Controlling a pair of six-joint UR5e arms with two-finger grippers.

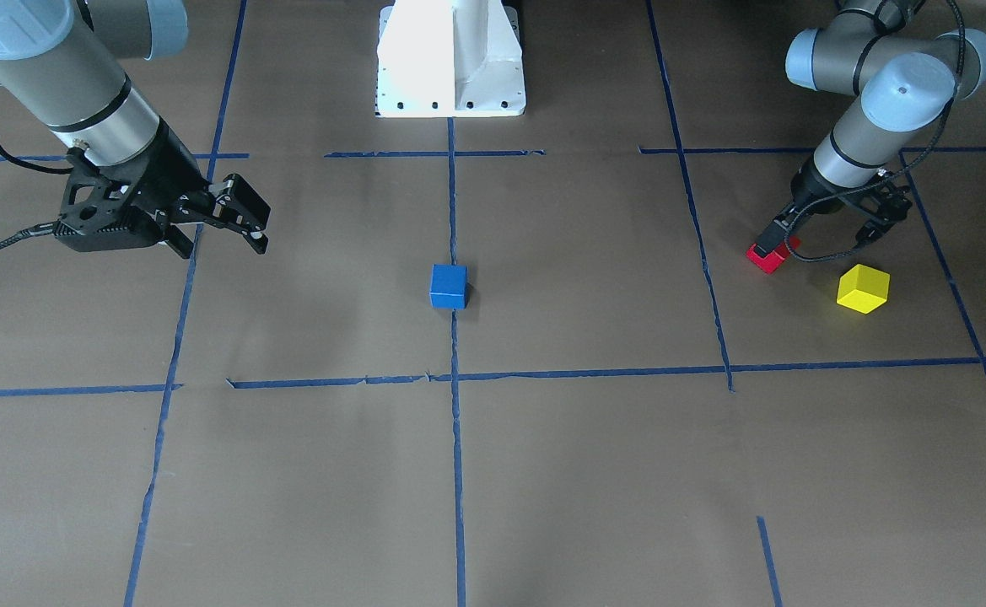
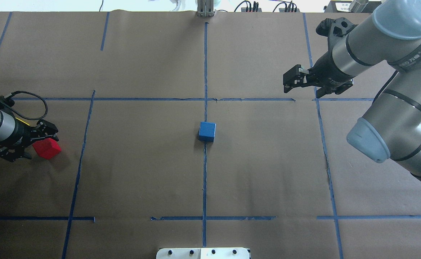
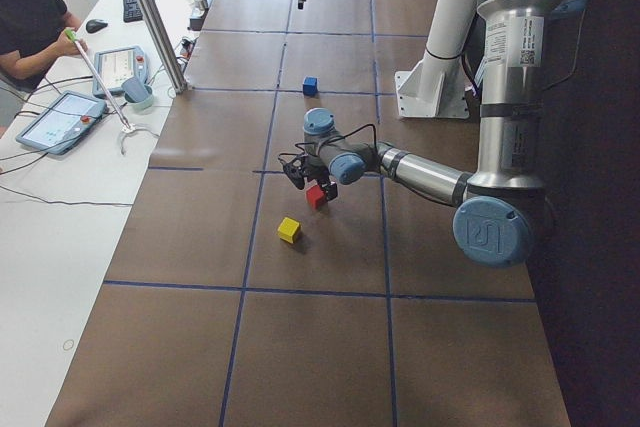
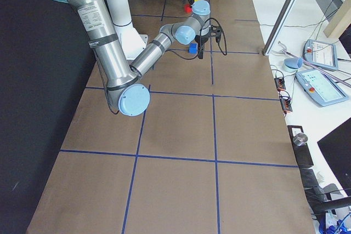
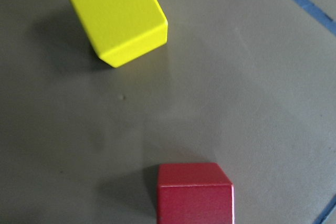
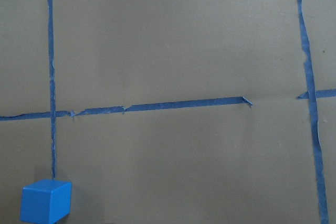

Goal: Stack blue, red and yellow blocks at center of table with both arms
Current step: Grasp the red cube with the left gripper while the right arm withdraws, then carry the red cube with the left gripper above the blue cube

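Blue block (image 1: 448, 287): plain cube, flat on table (image 1: 585, 472) at centre, sitting on the middle tape line, alone

Red block (image 1: 769, 257): on table far out on robot's left, right at one finger of left gripper (image 1: 818, 243), jaws spread wide

Yellow block (image 1: 863, 288): near red, not touching, resting flat, turned corner-on to the grid
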